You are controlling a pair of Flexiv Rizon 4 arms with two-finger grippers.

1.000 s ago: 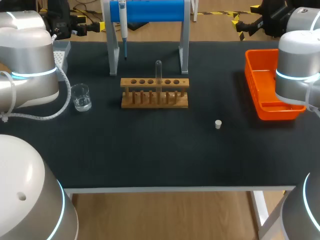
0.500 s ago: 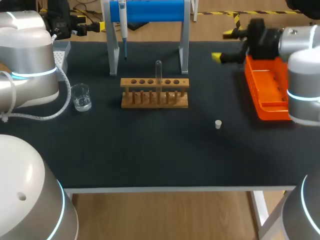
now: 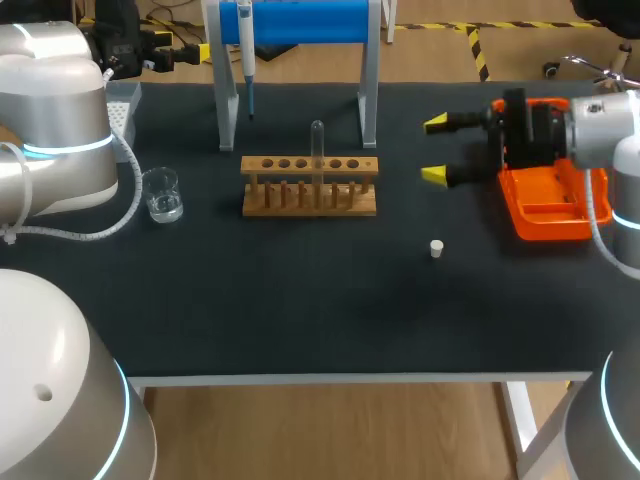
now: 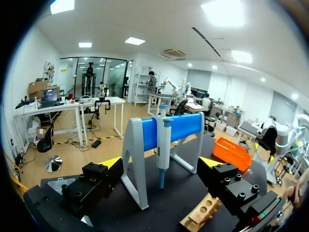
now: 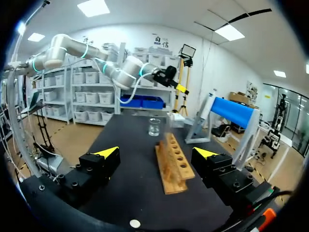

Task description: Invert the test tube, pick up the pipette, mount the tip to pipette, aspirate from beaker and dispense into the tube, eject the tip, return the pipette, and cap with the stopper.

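A clear test tube stands upright in the wooden rack at mid-table. The pipette hangs on the blue-topped stand behind the rack. A glass beaker sits left of the rack. The small white stopper lies to the rack's front right. My right gripper is open and empty, just left of the orange bin, pointing at the rack. My left gripper is open and empty at the back left, facing the pipette.
A grey tip box sits at the back left corner. The orange bin stands at the right edge. The stand's two legs flank the space behind the rack. Dark table surface lies in front of the rack.
My right arm has swung in from the right edge, bringing its open gripper out over the table left of the orange bin. The left arm and all objects stayed still.
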